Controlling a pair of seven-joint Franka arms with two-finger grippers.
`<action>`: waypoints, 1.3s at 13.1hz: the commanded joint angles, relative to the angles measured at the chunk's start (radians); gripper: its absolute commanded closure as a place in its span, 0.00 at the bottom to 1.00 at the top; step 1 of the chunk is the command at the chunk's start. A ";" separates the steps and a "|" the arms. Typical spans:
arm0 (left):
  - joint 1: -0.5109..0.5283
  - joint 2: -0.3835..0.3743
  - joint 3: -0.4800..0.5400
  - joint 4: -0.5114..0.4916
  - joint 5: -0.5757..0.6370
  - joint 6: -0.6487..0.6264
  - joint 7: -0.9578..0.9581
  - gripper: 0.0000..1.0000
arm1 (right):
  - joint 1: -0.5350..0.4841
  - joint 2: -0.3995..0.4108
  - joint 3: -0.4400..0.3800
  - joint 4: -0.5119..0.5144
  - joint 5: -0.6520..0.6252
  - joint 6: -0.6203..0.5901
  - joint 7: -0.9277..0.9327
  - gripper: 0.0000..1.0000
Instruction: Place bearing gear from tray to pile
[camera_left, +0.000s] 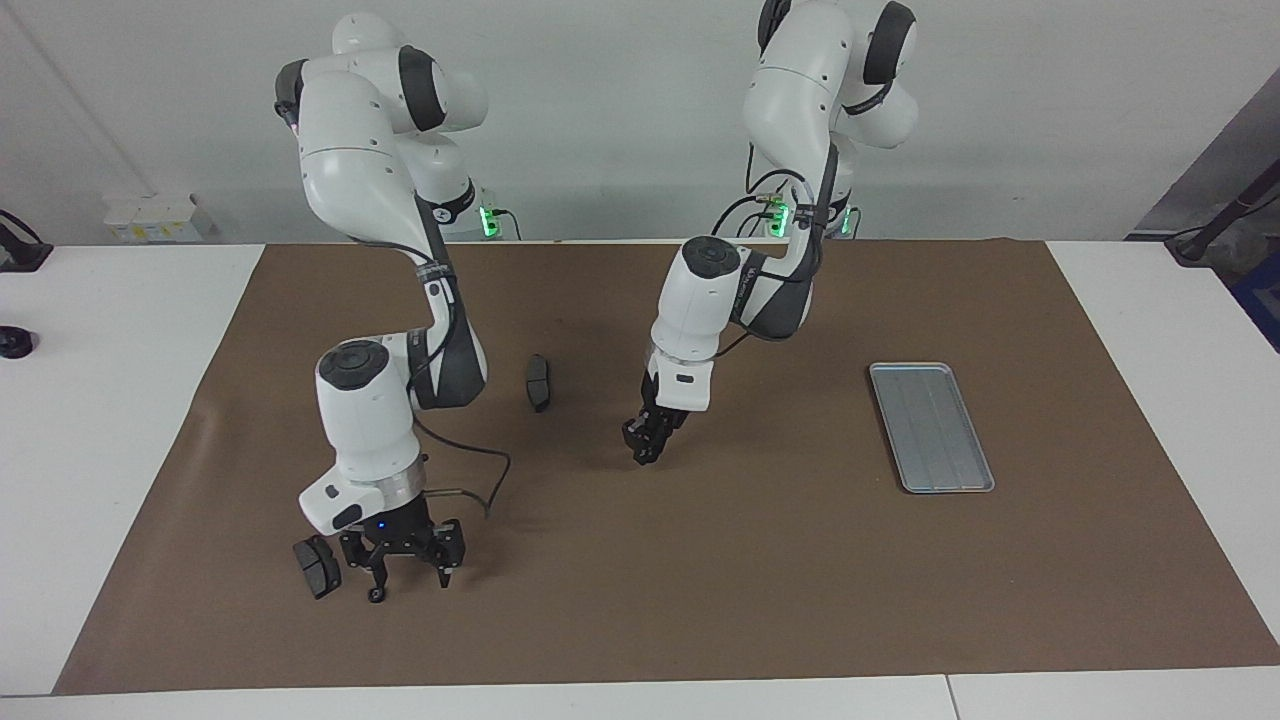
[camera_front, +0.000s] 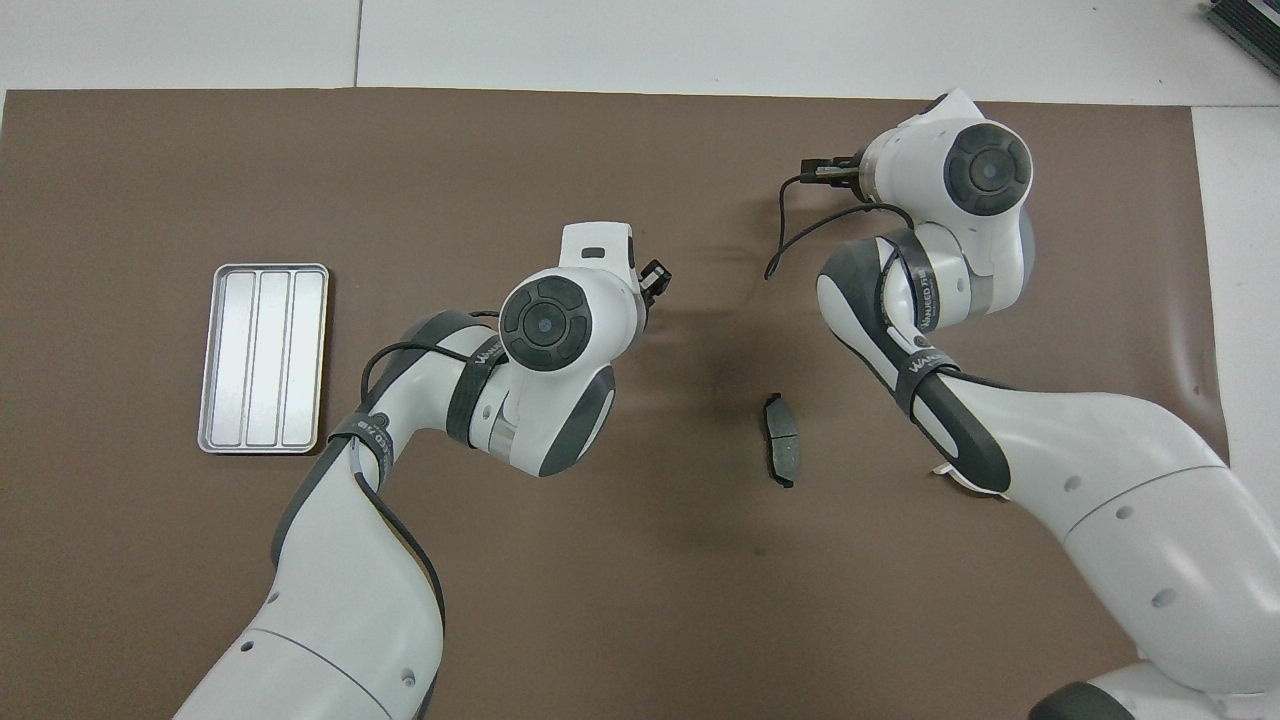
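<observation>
The white counter (camera_left: 130, 420) is covered by a brown mat (camera_left: 760, 580). On the mat are seen the tray (camera_left: 931, 428) toward the left arm's end, one dark pad (camera_left: 538, 381) mid-mat, and another dark pad (camera_left: 317, 567) with a small black ring (camera_left: 375, 597) beside it.

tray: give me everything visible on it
The tray is a flat rectangular silver-grey metal piece with rounded corners, a low raised rim and lengthwise ridges that split it into three strips. It lies flat on the brown mat toward the left arm's end of the table. It holds nothing, and neither gripper is near it or touches it.
</observation>
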 joint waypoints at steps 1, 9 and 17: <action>-0.007 -0.011 0.003 -0.025 -0.018 0.013 -0.011 0.15 | 0.009 0.018 0.002 0.025 0.017 0.011 0.006 0.12; 0.152 -0.263 0.071 0.010 -0.004 -0.446 0.205 0.00 | 0.206 0.003 0.002 0.012 0.019 -0.004 0.079 0.13; 0.433 -0.358 0.077 0.021 0.070 -0.723 1.162 0.00 | 0.401 -0.107 -0.010 -0.232 -0.030 -0.004 0.156 0.20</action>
